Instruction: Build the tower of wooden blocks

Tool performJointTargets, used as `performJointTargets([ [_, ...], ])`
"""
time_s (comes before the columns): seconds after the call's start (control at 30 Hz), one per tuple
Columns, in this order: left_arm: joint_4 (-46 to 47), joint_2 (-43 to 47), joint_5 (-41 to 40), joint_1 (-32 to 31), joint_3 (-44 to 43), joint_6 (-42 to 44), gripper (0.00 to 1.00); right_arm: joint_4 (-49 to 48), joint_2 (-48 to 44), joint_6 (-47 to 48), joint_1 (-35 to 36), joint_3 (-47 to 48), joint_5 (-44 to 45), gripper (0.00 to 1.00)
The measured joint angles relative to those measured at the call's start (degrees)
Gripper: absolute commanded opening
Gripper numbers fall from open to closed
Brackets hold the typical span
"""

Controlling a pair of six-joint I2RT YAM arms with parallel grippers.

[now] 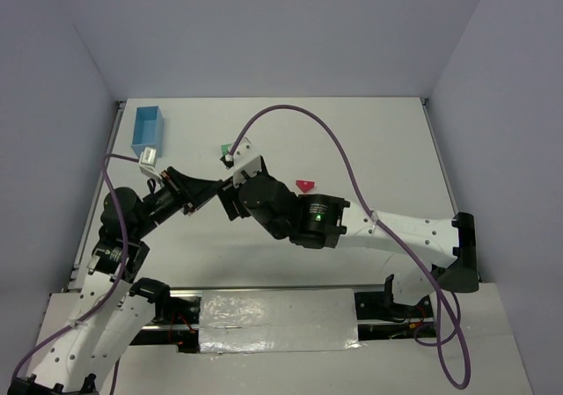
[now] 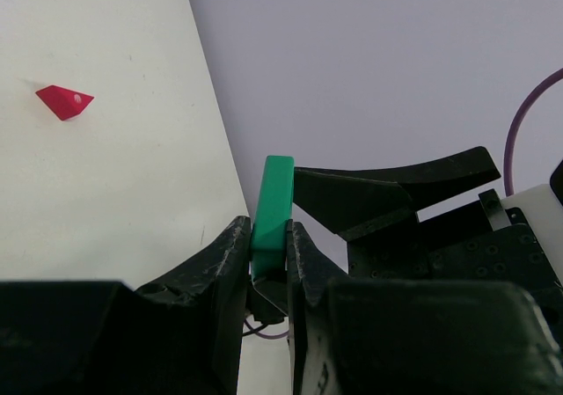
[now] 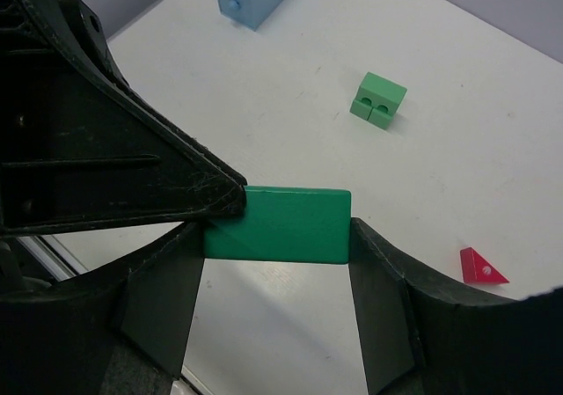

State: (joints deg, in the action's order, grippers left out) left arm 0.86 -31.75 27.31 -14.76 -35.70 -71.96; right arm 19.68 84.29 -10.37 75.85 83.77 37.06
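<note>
Mid-air hand-over: the left gripper [image 2: 268,237] is clamped on the broad faces of a flat green block [image 3: 280,225], leaving its ends free for the right gripper [image 3: 280,241]. The right gripper's fingers bracket those ends, but whether they press cannot be told. The notched green cube [image 3: 379,99] and red roof piece [image 3: 482,267] lie well apart on the table [image 3: 264,87]; the open light blue box [image 1: 148,127] shows nothing inside.

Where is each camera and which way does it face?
Top external: above and behind the arms, facing down on the table; both show.
Left wrist: faces along the left gripper, shut on the green plank, toward the wall.
Right wrist: faces down past the right gripper, astride that plank, at the table.
Shared: both wrist views show the plank and red wedge.
</note>
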Motion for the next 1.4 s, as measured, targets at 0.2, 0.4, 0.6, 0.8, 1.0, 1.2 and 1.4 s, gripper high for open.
performJointTargets([
  [0.2, -1.2, -0.5, -0.2, 0.0, -0.6, 3.0, 0.88, -1.5, -0.2, 0.2, -1.2, -1.3, -2.6, 0.34],
  [0.4, -12.6, -2.4, -8.6, -0.1, -8.7, 12.1, 0.99, -2.5, -0.2, -0.7, -3.1, -2.8, -4.8, 0.35],
  [0.6, -30.8, -3.7, -38.2, -0.1, -21.2, 21.0, 0.99, -2.8, 1.0, -4.6, -8.9, -2.8, -7.3, 0.36],
  [0.8, -36.9, 2.0, -51.9, -0.1, -19.2, 31.2, 1.0, -1.2, 15.8, -9.2, -17.1, 5.9, -10.5, 0.35],
  [1.0, -37.4, 6.1, -47.8, -0.2, -9.2, 40.8, 1.0, 5.0, 34.2, -10.4, -21.2, 22.9, -10.5, 0.36],
  [1.2, -35.6, 13.6, -42.6, -0.2, -5.1, 44.9, 1.0, 10.1, 46.5, -10.9, -24.5, 40.7, -11.6, 0.37],
  [1.4, -33.4, 12.2, -40.1, -0.2, -5.2, 46.4, 0.99, 9.9, 49.6, -10.9, -27.2, 42.8, -13.0, 0.4],
])
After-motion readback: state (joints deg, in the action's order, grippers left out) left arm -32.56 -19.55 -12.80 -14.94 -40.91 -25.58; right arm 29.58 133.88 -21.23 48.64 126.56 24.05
